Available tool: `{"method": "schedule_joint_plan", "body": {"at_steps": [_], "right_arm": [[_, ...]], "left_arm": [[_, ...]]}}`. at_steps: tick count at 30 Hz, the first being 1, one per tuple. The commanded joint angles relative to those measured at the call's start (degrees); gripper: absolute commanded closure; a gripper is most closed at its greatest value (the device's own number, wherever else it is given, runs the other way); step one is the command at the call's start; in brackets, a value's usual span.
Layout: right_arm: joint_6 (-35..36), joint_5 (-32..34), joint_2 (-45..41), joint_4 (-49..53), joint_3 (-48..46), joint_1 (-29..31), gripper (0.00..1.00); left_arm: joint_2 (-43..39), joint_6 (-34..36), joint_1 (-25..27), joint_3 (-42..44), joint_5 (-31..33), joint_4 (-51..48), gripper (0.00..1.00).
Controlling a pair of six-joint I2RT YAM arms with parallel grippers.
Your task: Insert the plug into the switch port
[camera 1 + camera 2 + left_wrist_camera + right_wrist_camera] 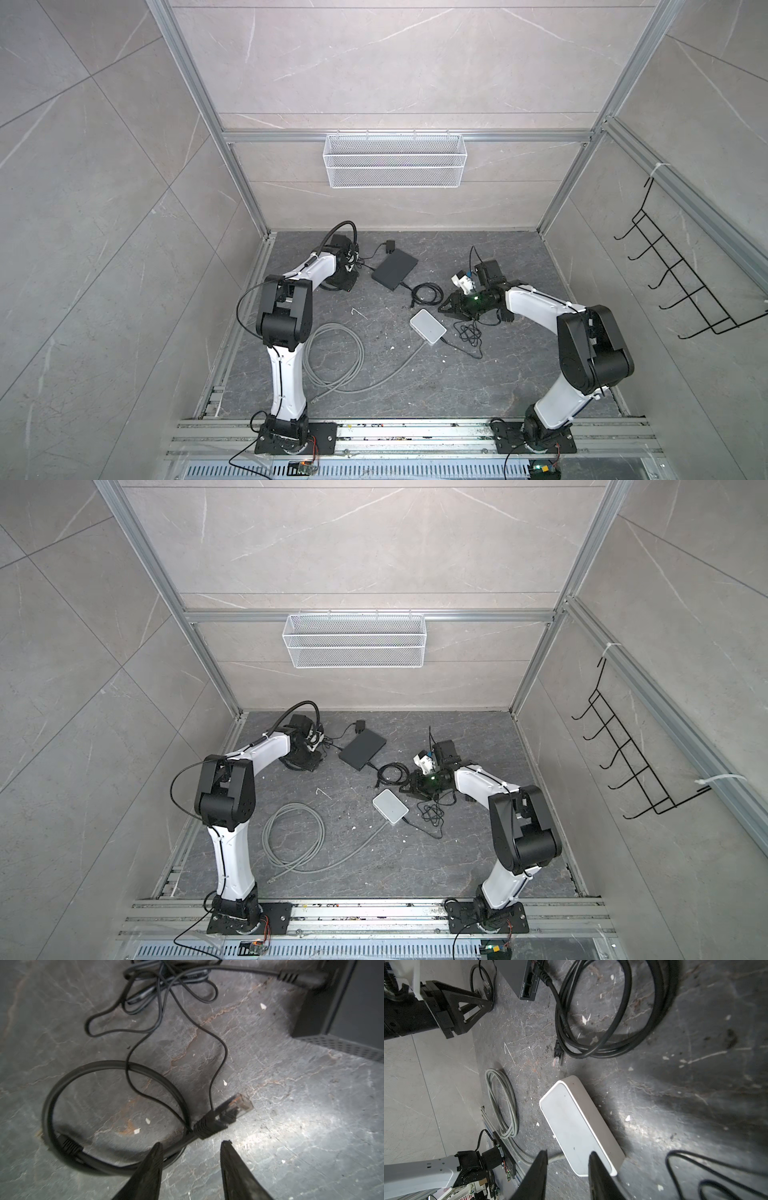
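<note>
top views: whole bench (pixel 478 382) overlooked steeply, far | wrist views: bench faced closely | shared: black switch (pixel 395 269), 11 o'clock

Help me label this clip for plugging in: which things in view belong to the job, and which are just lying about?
For the job:
- plug, lying in front of the open left tool
- its black cable
- black switch

Probably lying about:
- white box, by the open right tool
- grey cable coil
- wire basket on the wall

place: robotics lab cell; signs: aluminium frame (pixel 270 136); rail-mounted arms (pixel 284 374)
</note>
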State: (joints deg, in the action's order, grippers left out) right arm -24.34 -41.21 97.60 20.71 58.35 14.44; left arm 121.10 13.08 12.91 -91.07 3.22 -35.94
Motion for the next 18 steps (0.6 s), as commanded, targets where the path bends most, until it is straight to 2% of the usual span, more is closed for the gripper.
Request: {"method": "schedule_joint_plan", "body": {"at_steps": [1, 7, 10, 15, 18], "right_arm": [[1.52, -0.51, -0.13, 1.99, 0.34, -0.03, 0.64], [1.84, 0.42, -0.86, 3.14, 0.81, -0.02, 0.64], [1.92, 0.69, -1.15, 3.83, 1.25, 0.10, 0.64], [2.10, 1.28, -2.02, 4.80, 1.77, 0.17, 0.64], [2.36, 1.57, -2.32, 4.96, 1.65, 0.35, 0.64]], "left_arm": [[1.85, 2.79, -1.00, -1.80, -3.24, -3.02, 0.54], [-1.12, 3.53, -1.11, 0.87, -3.12, -2.33, 0.78], [-4.86, 3.30, -1.12, 1.64, -1.31, -3.19, 0.82], [-7.94, 0.66, -1.28, -1.76, 4.67, -12.48, 0.86], [-11.55, -0.77, -1.30, -0.54, 2.27, -13.27, 0.87]]}}
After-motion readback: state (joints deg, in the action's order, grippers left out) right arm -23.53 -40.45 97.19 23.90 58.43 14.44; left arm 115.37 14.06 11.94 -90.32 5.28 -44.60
